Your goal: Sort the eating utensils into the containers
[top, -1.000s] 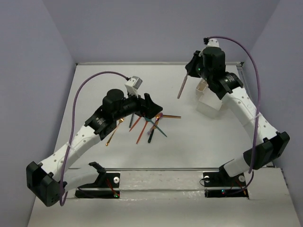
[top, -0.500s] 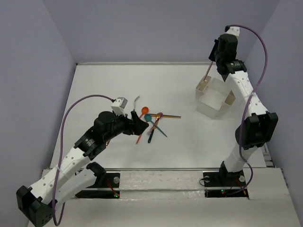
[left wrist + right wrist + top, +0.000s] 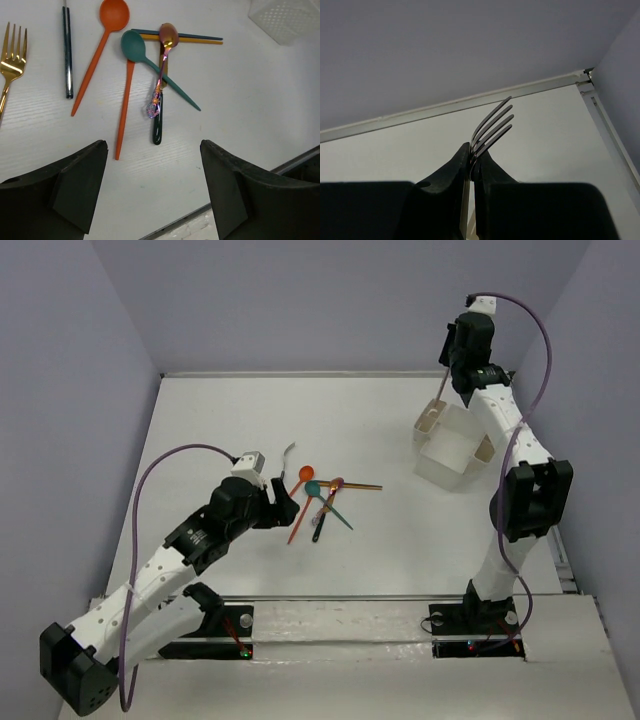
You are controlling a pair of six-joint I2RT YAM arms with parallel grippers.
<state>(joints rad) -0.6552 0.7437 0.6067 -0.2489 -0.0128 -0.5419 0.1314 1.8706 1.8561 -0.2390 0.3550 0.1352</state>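
Right jaws clamped on a fork (image 3: pixel 492 125), tines jutting past the tips, handle hanging below them to the tan cup (image 3: pixel 429 420) at the white bin's (image 3: pixel 447 455) end; left jaws apart, teal spoon (image 3: pixel 150 62) and orange spoon (image 3: pixel 100 50) flat on the worktop (image 3: pixel 260 100) just ahead.

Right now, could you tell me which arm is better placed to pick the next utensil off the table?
Left. The left gripper is open above the teal spoon and orange spoon. The right gripper is shut on a fork by the bin.
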